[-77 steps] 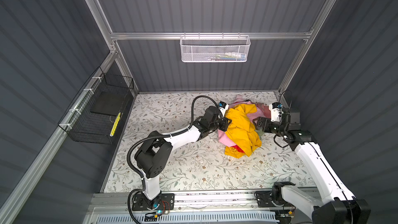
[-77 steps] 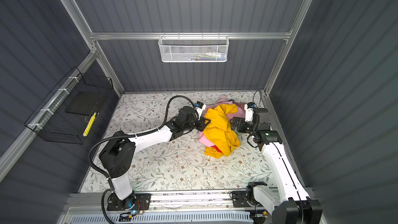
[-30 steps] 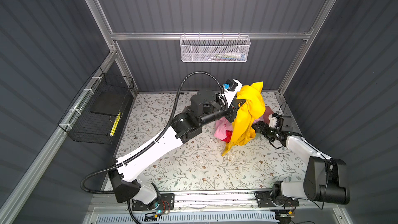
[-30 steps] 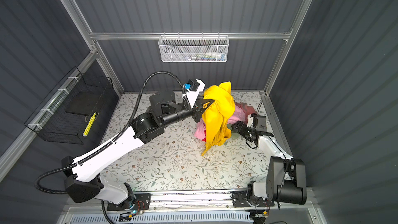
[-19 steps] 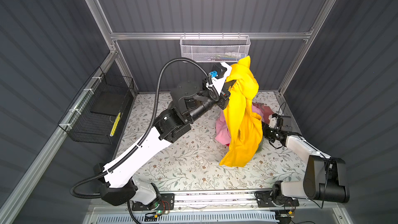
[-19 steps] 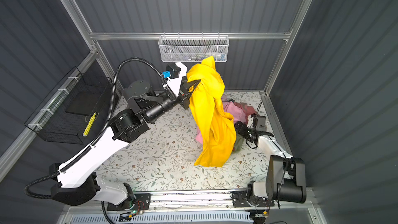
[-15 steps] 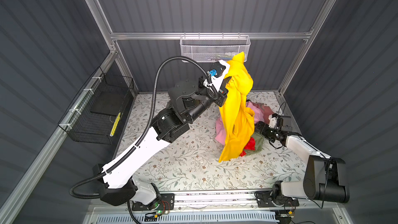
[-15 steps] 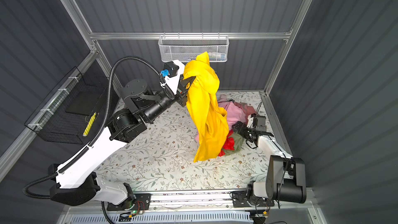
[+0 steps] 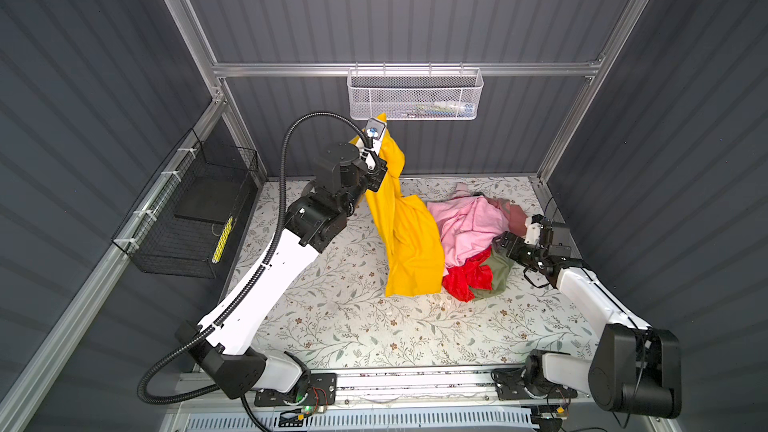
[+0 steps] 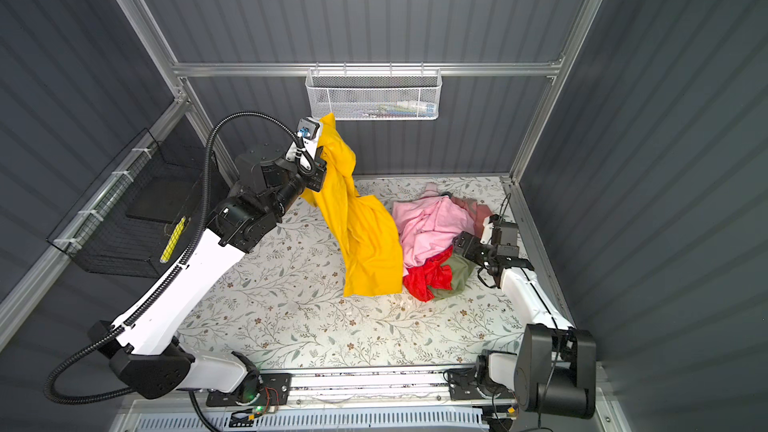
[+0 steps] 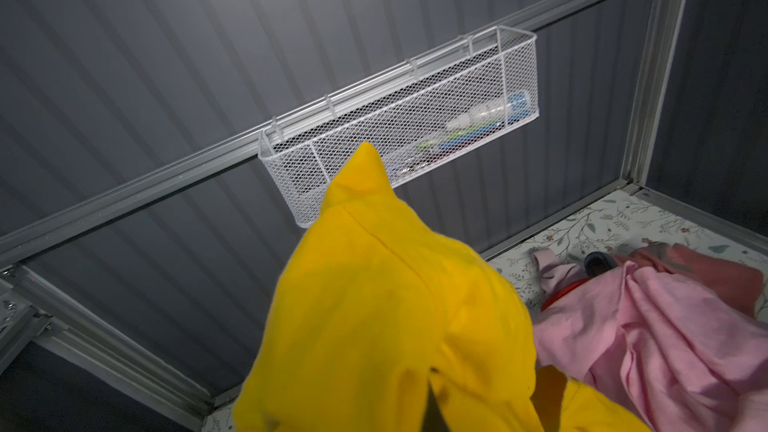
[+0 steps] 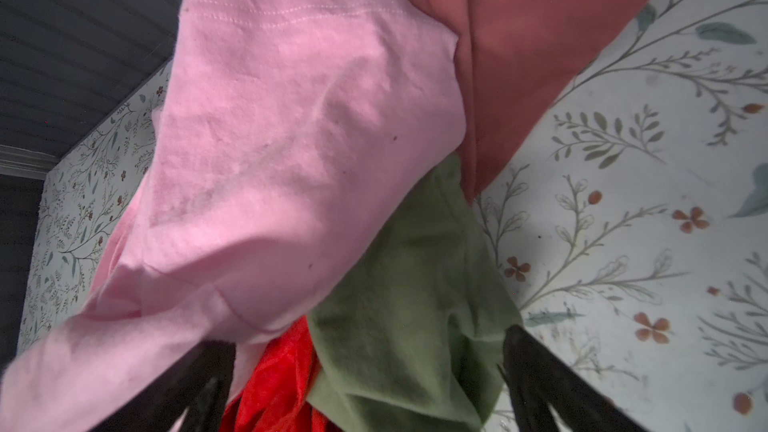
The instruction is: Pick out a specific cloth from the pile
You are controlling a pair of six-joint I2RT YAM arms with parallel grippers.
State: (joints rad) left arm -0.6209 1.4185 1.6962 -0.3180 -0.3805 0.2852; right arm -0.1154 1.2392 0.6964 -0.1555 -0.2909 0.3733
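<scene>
First, one black wire basket [image 9: 195, 218] hangs on the left wall, its contents hard to make out. Next, the left tool [image 9: 379, 169] sits high near the back wall, clamped tight on the top of the cloth [image 9: 409, 238]. Its fingers [image 11: 435, 409] are buried in yellow folds, and only a dark sliver shows in the left wrist view. The one mustard-yellow cloth hangs with its long axis running from that peak down toward the front. Its lower hem is at the floral surface [image 9: 332, 326], just beside the pile [image 9: 478, 243] and hiding the pile's left edge; whether the hem touches the surface cannot be told. Four garments show in the pile: a light pink garment [image 9: 469, 224], a red cloth [image 9: 463, 280], an olive green garment [image 9: 496, 274] and a dusty rose garment [image 9: 515, 216]. Rightmost, the right tool [image 9: 500, 243] lies low against the pile, jaws spread wide about olive folds, gripping nothing.
</scene>
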